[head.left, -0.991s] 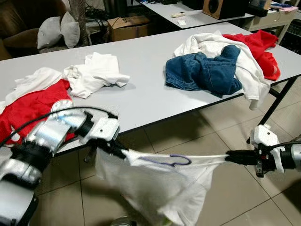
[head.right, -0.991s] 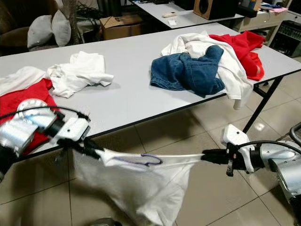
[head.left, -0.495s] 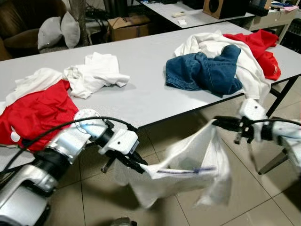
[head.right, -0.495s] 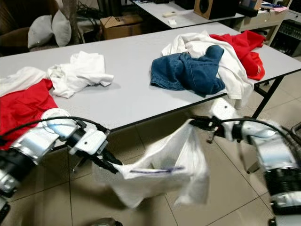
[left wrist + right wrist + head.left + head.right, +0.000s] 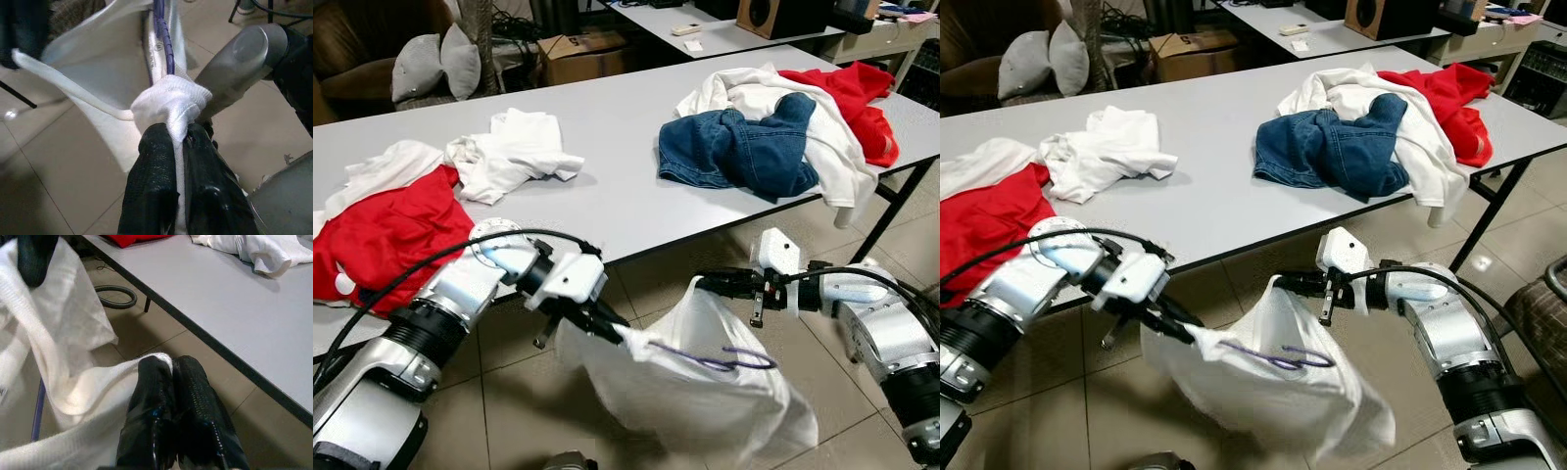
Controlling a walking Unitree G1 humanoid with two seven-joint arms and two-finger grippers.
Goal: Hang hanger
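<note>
A white garment (image 5: pixel 695 387) hangs between my two grippers in front of the grey table (image 5: pixel 607 196), above the tiled floor. A purple hanger (image 5: pixel 710 360) lies inside its neck opening, the hook pointing right. My left gripper (image 5: pixel 619 331) is shut on the garment's left shoulder, and the left wrist view shows the cloth (image 5: pixel 171 100) bunched between the black fingers (image 5: pixel 151 186). My right gripper (image 5: pixel 697 282) is shut on the other shoulder, higher up near the table's edge; its fingers (image 5: pixel 156 406) pinch the white hem (image 5: pixel 98 382).
On the table lie a red and white pile (image 5: pixel 386 220) at left, a white shirt (image 5: pixel 514 152), and jeans (image 5: pixel 734 147) with white and red clothes (image 5: pixel 842 98) at right. A table leg (image 5: pixel 891 211) stands at right. A cardboard box (image 5: pixel 578 54) sits behind.
My right gripper has swung left towards the left gripper, so the garment now sags as a pouch. The hanger's hook shows again inside the neck opening.
</note>
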